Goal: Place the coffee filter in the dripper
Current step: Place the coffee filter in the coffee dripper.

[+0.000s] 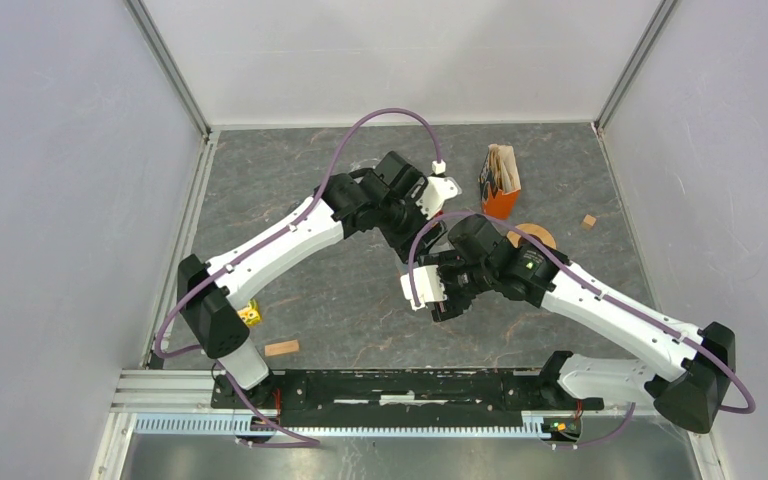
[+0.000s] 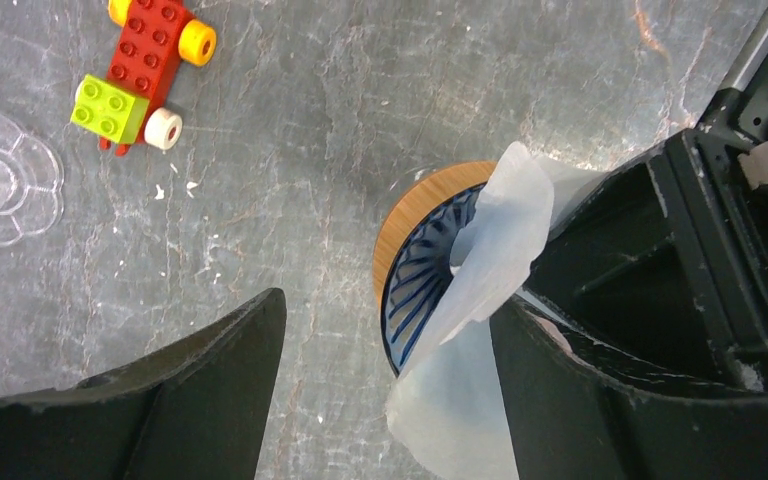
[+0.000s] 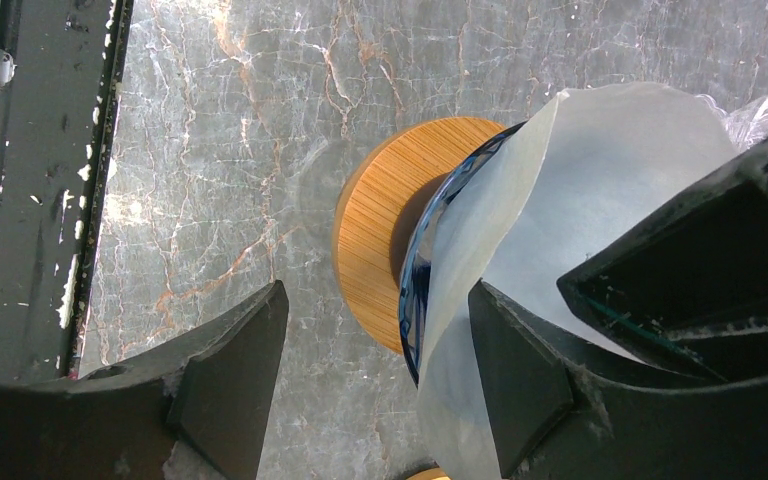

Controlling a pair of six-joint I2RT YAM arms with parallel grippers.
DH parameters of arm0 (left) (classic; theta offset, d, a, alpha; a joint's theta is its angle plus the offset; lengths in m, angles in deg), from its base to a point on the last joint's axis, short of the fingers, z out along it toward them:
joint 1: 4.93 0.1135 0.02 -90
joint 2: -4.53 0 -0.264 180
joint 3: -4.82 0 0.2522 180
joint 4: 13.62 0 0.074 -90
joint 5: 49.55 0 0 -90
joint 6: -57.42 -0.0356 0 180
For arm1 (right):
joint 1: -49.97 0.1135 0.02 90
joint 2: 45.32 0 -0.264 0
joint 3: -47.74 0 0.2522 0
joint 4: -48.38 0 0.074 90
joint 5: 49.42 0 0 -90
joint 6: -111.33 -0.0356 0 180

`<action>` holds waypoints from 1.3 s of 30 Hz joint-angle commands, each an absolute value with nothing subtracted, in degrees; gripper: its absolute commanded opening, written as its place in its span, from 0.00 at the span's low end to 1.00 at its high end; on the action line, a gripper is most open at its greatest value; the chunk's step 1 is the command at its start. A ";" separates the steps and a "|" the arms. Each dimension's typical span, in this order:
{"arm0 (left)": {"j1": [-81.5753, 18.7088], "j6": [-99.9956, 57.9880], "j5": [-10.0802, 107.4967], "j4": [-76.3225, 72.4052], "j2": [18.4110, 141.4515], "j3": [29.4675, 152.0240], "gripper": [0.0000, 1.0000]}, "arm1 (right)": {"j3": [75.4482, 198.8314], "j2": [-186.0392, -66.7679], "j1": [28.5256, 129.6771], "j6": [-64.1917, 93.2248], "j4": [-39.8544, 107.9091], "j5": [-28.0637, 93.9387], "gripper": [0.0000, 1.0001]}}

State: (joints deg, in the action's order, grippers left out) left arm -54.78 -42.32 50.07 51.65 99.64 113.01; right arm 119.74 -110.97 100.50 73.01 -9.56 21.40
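The dripper has a round wooden base (image 2: 412,208) and a blue ribbed cone (image 2: 422,278); it also shows in the right wrist view (image 3: 385,225). The white paper coffee filter (image 2: 500,225) sits partly in the cone, its edge sticking out past the rim and leaning on my fingers; it also shows in the right wrist view (image 3: 600,165). My left gripper (image 2: 388,302) is open around the dripper's rim. My right gripper (image 3: 380,290) is open, its right finger (image 3: 520,380) against the filter. In the top view both grippers, left (image 1: 418,235) and right (image 1: 448,298), meet mid-table and hide the dripper.
An orange box of spare filters (image 1: 501,188) stands at the back, a wooden disc (image 1: 538,236) beside it. A toy brick car (image 2: 145,72) and a clear plastic piece (image 2: 5,185) lie near the left gripper. Small wooden blocks (image 1: 281,348) (image 1: 588,221) lie about. The black base rail (image 3: 40,150) is close.
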 commanded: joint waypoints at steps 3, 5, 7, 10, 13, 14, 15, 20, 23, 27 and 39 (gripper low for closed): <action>-54.68 -44.27 51.92 46.99 99.51 111.48 0.81 | 120.01 -110.15 100.60 72.62 -8.05 21.33 0.73; -54.68 -44.42 50.82 46.99 99.93 111.31 0.80 | 119.88 -110.19 100.60 72.66 -8.11 21.30 0.73; -54.68 -44.89 49.85 46.84 100.35 111.00 0.78 | 119.90 -110.22 100.60 72.70 -8.16 21.38 0.73; -54.68 -45.49 48.50 45.88 100.66 109.72 0.77 | 119.83 -110.28 100.60 72.74 -8.27 21.49 0.73; -54.63 -45.39 47.96 44.86 101.06 108.61 0.75 | 119.60 -110.45 100.60 72.75 -8.44 21.47 0.73; -54.65 -45.19 47.93 44.51 101.34 108.05 0.75 | 119.39 -110.45 100.62 72.75 -8.43 21.41 0.73; -54.62 -45.05 47.81 44.06 101.49 107.61 0.75 | 119.36 -110.54 100.61 72.75 -8.44 21.44 0.73; -54.68 -44.56 48.09 42.98 101.74 106.14 0.74 | 119.42 -110.73 100.64 72.84 -8.59 21.34 0.74; -54.64 -44.53 48.14 42.86 101.80 105.94 0.74 | 119.34 -111.02 100.60 72.84 -8.70 21.33 0.74; -54.65 -45.01 47.66 42.86 101.56 105.60 0.74 | 119.13 -111.72 100.64 72.81 -8.69 21.04 0.75; -54.68 -45.60 47.50 42.77 101.23 104.55 0.74 | 117.96 -111.91 100.62 72.75 -8.25 21.14 0.75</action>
